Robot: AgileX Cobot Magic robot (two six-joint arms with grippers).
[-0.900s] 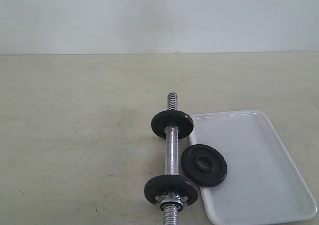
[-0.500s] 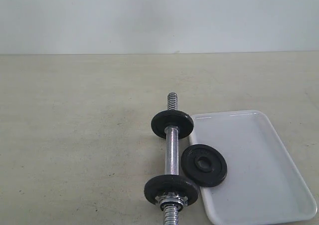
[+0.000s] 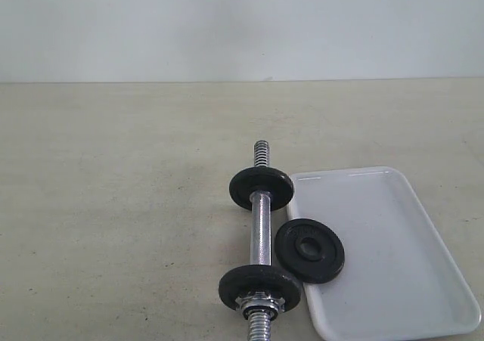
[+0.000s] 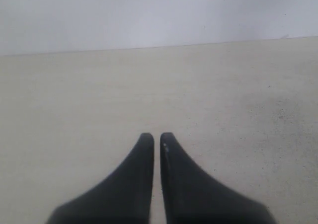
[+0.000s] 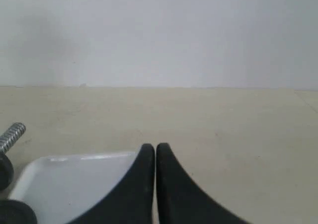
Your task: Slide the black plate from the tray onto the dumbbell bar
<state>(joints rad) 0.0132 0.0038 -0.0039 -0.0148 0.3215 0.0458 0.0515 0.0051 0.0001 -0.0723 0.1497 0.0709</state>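
Observation:
The black plate point(image 3: 309, 249) lies flat on the left edge of the white tray point(image 3: 401, 280), overhanging its rim toward the bar. The dumbbell bar point(image 3: 261, 235) lies on the table just left of the tray, with a black disc point(image 3: 261, 189) near its far threaded end and another disc with a chrome star nut point(image 3: 259, 289) near its front end. Neither arm shows in the exterior view. My left gripper point(image 4: 156, 136) is shut over bare table. My right gripper point(image 5: 155, 147) is shut, with the tray point(image 5: 64, 184), the plate's edge point(image 5: 17, 213) and the bar's threaded end point(image 5: 12, 136) beside it.
A beige tabletop point(image 3: 113, 205) stretches left of the bar and behind it up to a plain pale wall point(image 3: 242, 23). The tray's front right corner reaches nearly to the exterior view's lower right.

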